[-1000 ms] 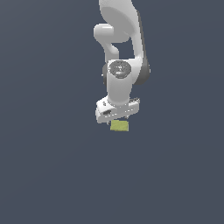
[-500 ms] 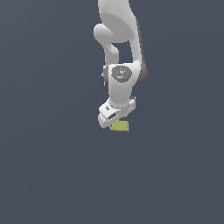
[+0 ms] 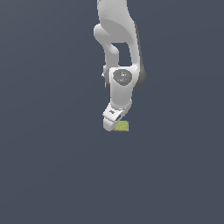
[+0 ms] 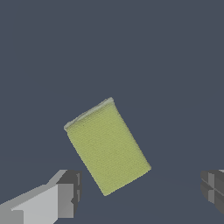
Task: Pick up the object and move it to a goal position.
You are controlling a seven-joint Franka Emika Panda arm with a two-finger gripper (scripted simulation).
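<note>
Object: an olive block (image 4: 107, 146) is seen lying flat on the dark table (image 3: 52, 166); its face is plain and unmarked, and in the wrist view its edges are turned at a slant to the line joining the two fingers.

Object position: in the exterior view the block (image 3: 121, 126) is found just beside the tip of the end effector (image 3: 110, 124), at about 3 o'clock from it; part of the block is covered by the white housing.

End effector: the fingers are held apart. In the wrist view one finger (image 4: 65, 192) is shown at one side of the picture and the other at the far side, and the end effector's midpoint (image 4: 140, 190) falls on bare table near the block's nearest corner.

Contact: the block is not clamped. Whether the nearer finger touches it cannot be told.

Arm: the white arm (image 3: 117, 30) is seen descending from 12 o'clock in the exterior view, with the wrist directly above the block.

Table: a uniform dark grey-blue surface is shown around the block.
</note>
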